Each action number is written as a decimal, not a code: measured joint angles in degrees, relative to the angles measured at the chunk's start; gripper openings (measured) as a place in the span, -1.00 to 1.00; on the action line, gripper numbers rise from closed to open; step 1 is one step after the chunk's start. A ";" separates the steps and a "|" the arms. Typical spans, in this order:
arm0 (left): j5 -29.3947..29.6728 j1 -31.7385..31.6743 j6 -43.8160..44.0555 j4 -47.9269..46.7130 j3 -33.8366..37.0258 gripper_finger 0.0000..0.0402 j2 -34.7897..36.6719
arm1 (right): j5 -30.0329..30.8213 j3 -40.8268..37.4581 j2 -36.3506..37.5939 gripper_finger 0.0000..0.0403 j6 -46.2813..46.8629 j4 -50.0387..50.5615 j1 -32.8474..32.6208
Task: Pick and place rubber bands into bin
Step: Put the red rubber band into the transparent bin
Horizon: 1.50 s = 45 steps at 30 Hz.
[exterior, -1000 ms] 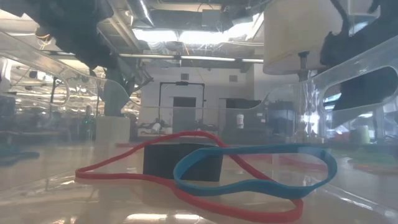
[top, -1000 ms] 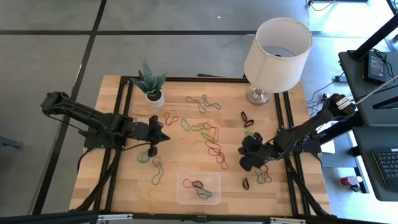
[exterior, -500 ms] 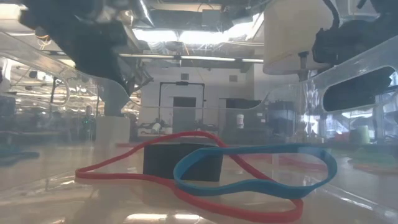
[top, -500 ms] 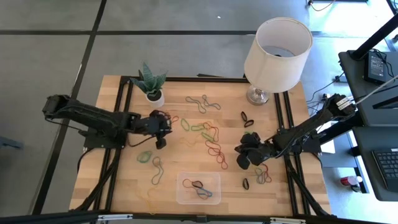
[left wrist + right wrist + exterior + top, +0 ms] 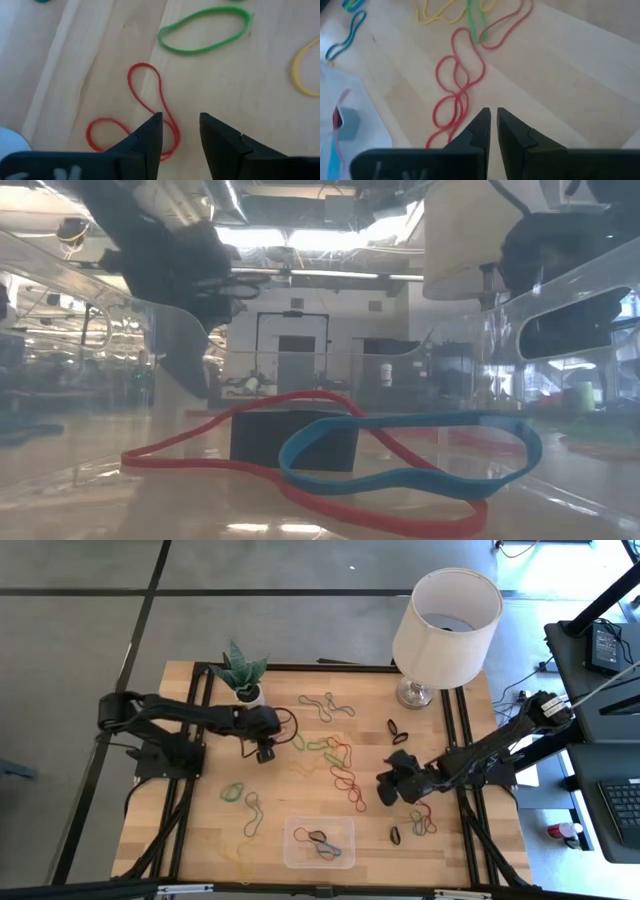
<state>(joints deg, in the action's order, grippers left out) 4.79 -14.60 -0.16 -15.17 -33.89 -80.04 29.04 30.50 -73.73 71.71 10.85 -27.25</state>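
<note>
Rubber bands in red, green, yellow and black lie scattered flat on the wooden table (image 5: pixel 200 830). My left gripper (image 5: pixel 265 754) (image 5: pixel 180 122) hovers open near the potted plant. Its fingertips stand over the near loop of a twisted red band (image 5: pixel 150 95), with a green band (image 5: pixel 205 30) beyond it. My right gripper (image 5: pixel 384 790) (image 5: pixel 492 115) is right of centre with only a narrow gap between its fingers and nothing in it. It stands just short of a chain of red bands (image 5: pixel 455 95). The clear bin (image 5: pixel 319 842) at the near edge holds a red band (image 5: pixel 300 470) and a blue band (image 5: pixel 410 450).
A white-shaded lamp (image 5: pixel 445 620) stands at the far right and a potted plant (image 5: pixel 242 675) at the far left. Black frame rails (image 5: pixel 200 740) run along both sides of the table. Loose black bands (image 5: pixel 398 730) lie near the lamp's foot.
My left gripper has swung from over the green band at the left toward the table's far edge and a little right, toward the twisted red band. It has sunk and opened on the way. My right gripper has rolled about its own axis while staying in place.
</note>
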 joint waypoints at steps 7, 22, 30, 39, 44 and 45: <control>0.10 -0.29 -4.56 -0.31 -1.17 -0.50 -6.55 | -0.02 0.04 0.00 -0.82 0.28 -2.75 2.20; -4.11 5.88 1.72 -9.01 -1.71 -0.99 0.59 | -0.02 0.04 0.00 -0.82 -0.03 -5.10 4.75; 6.49 19.46 13.49 -23.01 -13.49 -0.99 4.84 | -2.47 0.04 -0.02 -0.82 -1.69 -5.07 4.70; 15.38 34.30 25.00 -30.32 -33.70 -0.99 -5.96 | -12.60 0.04 -0.02 -0.82 -4.70 -4.21 0.99; 16.84 39.67 28.57 -37.04 -48.68 -0.99 -17.34 | -12.66 0.04 -0.02 -0.82 -4.70 -3.36 -3.50; 17.19 40.53 28.97 -38.04 -51.88 -0.99 -19.60 | -12.66 0.04 -0.02 -0.82 -4.68 -3.08 -4.42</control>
<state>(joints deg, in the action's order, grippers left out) 21.98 25.92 28.81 -53.21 -85.77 -99.64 16.38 30.55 -73.76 67.02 7.77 -31.67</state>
